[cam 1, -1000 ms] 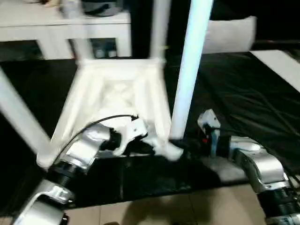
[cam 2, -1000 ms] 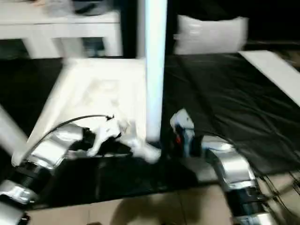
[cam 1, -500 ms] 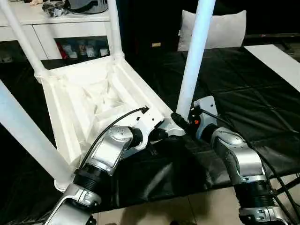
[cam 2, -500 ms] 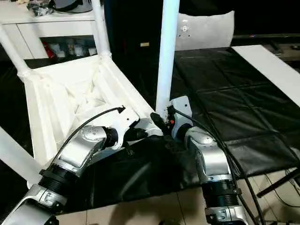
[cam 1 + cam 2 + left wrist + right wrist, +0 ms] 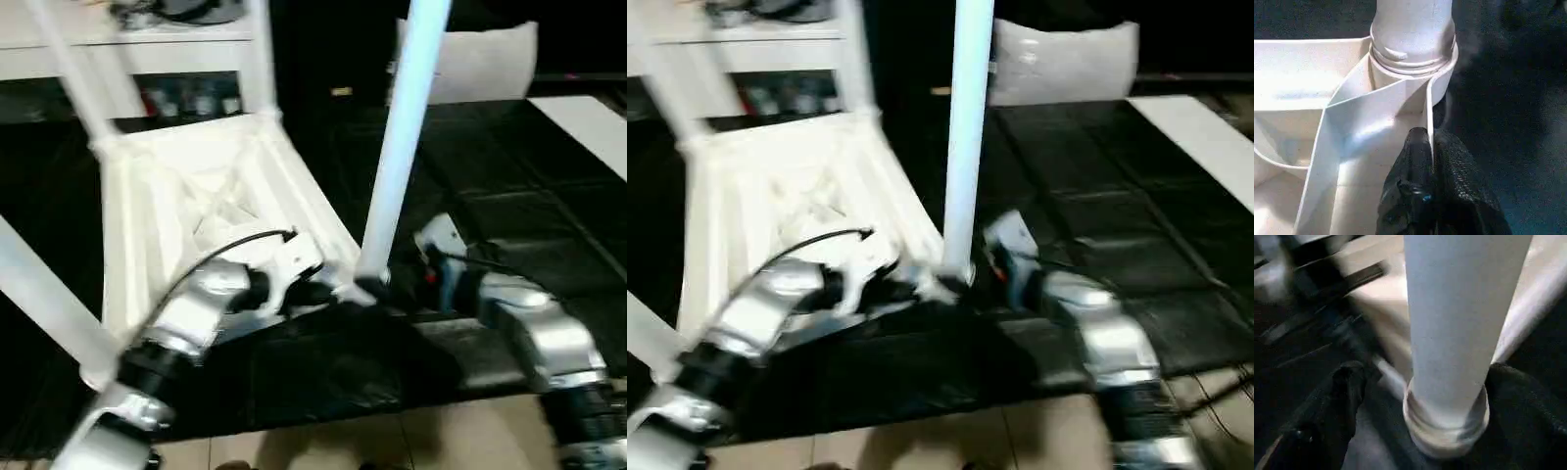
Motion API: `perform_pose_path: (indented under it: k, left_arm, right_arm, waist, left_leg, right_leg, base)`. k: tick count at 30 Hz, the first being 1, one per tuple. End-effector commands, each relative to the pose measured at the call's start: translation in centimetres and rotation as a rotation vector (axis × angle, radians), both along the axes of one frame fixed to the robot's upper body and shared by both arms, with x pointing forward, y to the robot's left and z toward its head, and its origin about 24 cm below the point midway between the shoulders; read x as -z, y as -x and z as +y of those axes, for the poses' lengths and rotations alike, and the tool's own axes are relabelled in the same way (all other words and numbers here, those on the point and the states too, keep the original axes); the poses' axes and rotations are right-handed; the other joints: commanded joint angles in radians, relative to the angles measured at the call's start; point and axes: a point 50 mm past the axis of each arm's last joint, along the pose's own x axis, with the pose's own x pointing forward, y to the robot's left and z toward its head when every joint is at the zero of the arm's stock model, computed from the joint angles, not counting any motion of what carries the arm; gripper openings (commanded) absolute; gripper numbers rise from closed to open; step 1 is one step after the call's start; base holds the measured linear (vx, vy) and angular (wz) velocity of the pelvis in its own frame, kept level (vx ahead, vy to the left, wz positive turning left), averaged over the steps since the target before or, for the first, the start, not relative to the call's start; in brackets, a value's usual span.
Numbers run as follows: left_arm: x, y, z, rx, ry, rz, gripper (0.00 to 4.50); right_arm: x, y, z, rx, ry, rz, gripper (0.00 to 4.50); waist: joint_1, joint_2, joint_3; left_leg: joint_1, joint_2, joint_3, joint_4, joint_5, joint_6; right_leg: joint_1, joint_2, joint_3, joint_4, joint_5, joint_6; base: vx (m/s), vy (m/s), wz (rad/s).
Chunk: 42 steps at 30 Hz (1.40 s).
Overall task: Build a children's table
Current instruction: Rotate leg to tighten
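On the black mat [image 5: 509, 196], my left pincer [image 5: 1431, 161] pinches the white ribbed plastic tabletop [image 5: 196, 196] rim. My right pincer [image 5: 1415, 396] has just spread off the long white tubular leg [image 5: 402, 147], so I judge it seated.

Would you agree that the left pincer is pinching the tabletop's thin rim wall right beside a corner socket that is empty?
Not quite: the corner socket is not empty; a leg stands in it, as the left wrist view shows. The left pincer does pinch the tabletop rim wall beside it.
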Motion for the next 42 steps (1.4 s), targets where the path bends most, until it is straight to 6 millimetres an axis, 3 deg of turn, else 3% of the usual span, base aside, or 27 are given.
perform_pose_path:
  k: [1, 6, 8, 11, 13, 20, 30, 34, 36, 39, 41, 42]
  left_arm:
    - [-1.0, 0.3, -1.1, 0.134, 0.018, -0.025, 0.00]
    - [-0.8, 0.9, -0.3, 0.272, -0.036, -0.019, 0.00]
    - [-0.8, 1.0, 0.0, 0.301, -0.048, -0.013, 0.00]
    - [-0.8, 1.3, 0.5, 0.353, -0.060, -0.002, 0.00]
    - [-0.8, 1.4, 0.5, 0.365, -0.059, 0.002, 0.00]
    - [-0.8, 1.7, 0.4, 0.397, -0.061, -0.001, 0.00]
    - [-0.7, 1.5, 0.8, 0.387, -0.077, -0.005, 0.00]
    - [-0.6, 1.3, 0.7, 0.344, -0.067, 0.008, 0.00]
    - [-0.4, 1.0, -0.1, 0.230, -0.021, 0.015, 0.00]
    - [-0.5, 0.5, -1.1, 0.109, 0.024, 0.006, 0.00]
    - [-0.6, 0.0, -2.0, 0.005, 0.059, -0.002, 0.00]
    - [-0.6, -0.1, -2.2, -0.016, 0.064, -0.005, 0.00]
  right_arm:
    - [-0.5, 0.6, 0.7, -0.117, -0.030, -0.004, 4.19]
    - [-0.1, 1.3, 0.0, -0.239, -0.007, 0.057, 4.19]
    - [0.1, 1.5, -0.2, -0.273, 0.003, 0.079, 3.84]
    - [0.2, 1.6, 0.0, -0.301, -0.012, 0.091, 3.72]
    - [0.2, 1.5, 0.1, -0.303, -0.018, 0.088, 3.42]
    - [0.1, 0.9, 0.6, -0.285, -0.030, 0.054, 2.88]
    - [0.4, 1.6, 0.9, -0.330, -0.063, 0.101, 2.03]
    - [0.4, 1.9, 1.1, -0.321, -0.104, 0.122, 1.98]
    - [0.9, 2.1, 2.3, -0.245, -0.131, 0.147, 1.98]
    - [1.5, 1.5, 3.4, -0.111, -0.116, 0.122, 1.97]
    - [1.8, 0.4, 4.3, 0.038, -0.104, 0.088, 1.97]
    - [1.9, 0.1, 4.5, 0.074, -0.102, 0.082, 1.97]
  waist:
    - [0.000, -0.006, -0.069]
    - [0.015, -0.007, -0.070]
    - [0.020, -0.006, -0.069]
    - [0.023, -0.011, -0.070]
    - [0.023, -0.008, -0.070]
    - [0.023, -0.011, -0.071]
    - [0.027, -0.010, -0.072]
    - [0.031, -0.008, -0.072]
    - [0.033, -0.009, -0.070]
    - [0.031, -0.008, -0.063]
    - [0.016, -0.011, -0.061]
    - [0.009, -0.012, -0.059]
  left_leg:
    - [0.007, 0.022, 0.003, -0.066, -0.206, 0.070]
    - [0.006, 0.024, 0.002, -0.066, -0.202, 0.063]
    - [0.009, 0.025, 0.004, -0.066, -0.210, 0.060]
    - [0.006, 0.025, 0.002, -0.068, -0.205, 0.055]
    - [0.007, 0.026, 0.002, -0.068, -0.203, 0.051]
    - [0.006, 0.025, 0.002, -0.068, -0.202, 0.044]
    - [0.006, 0.025, 0.003, -0.067, -0.184, 0.048]
    - [0.006, 0.026, 0.003, -0.067, -0.192, 0.047]
    - [0.008, 0.027, 0.004, -0.069, -0.194, 0.038]
    - [0.010, 0.020, 0.000, -0.073, -0.244, 0.019]
    - [0.017, 0.011, -0.003, -0.069, -0.281, -0.001]
    - [0.013, 0.010, -0.003, -0.069, -0.282, -0.003]
  right_leg:
    - [0.060, -0.049, 0.046, -0.064, -0.304, -0.187]
    - [0.061, -0.052, 0.046, -0.060, -0.310, -0.184]
    - [0.059, -0.053, 0.048, -0.063, -0.327, -0.182]
    - [0.062, -0.054, 0.047, -0.061, -0.341, -0.174]
    - [0.059, -0.055, 0.047, -0.060, -0.337, -0.177]
    - [0.060, -0.055, 0.047, -0.058, -0.339, -0.179]
    - [0.062, -0.053, 0.048, -0.055, -0.309, -0.183]
    - [0.062, -0.054, 0.048, -0.057, -0.324, -0.178]
    - [0.059, -0.053, 0.050, -0.057, -0.331, -0.175]
    - [0.058, -0.054, 0.043, -0.072, -0.438, -0.140]
    - [0.052, -0.057, 0.034, -0.092, -0.573, -0.085]
    - [0.052, -0.056, 0.032, -0.095, -0.589, -0.075]
  base:
    - [0.000, 0.000, 0.00]
    - [0.000, 0.000, 0.00]
    - [0.000, 0.000, 0.00]
    - [0.000, 0.000, 0.00]
    - [0.000, 0.000, 0.00]
    - [0.000, 0.000, 0.00]
    - [0.000, 0.000, 0.00]
    - [0.000, 0.000, 0.00]
    - [0.000, 0.000, 0.00]
    - [0.000, 0.000, 0.00]
    - [0.000, 0.000, 0.00]
    - [0.000, 0.000, 0.00]
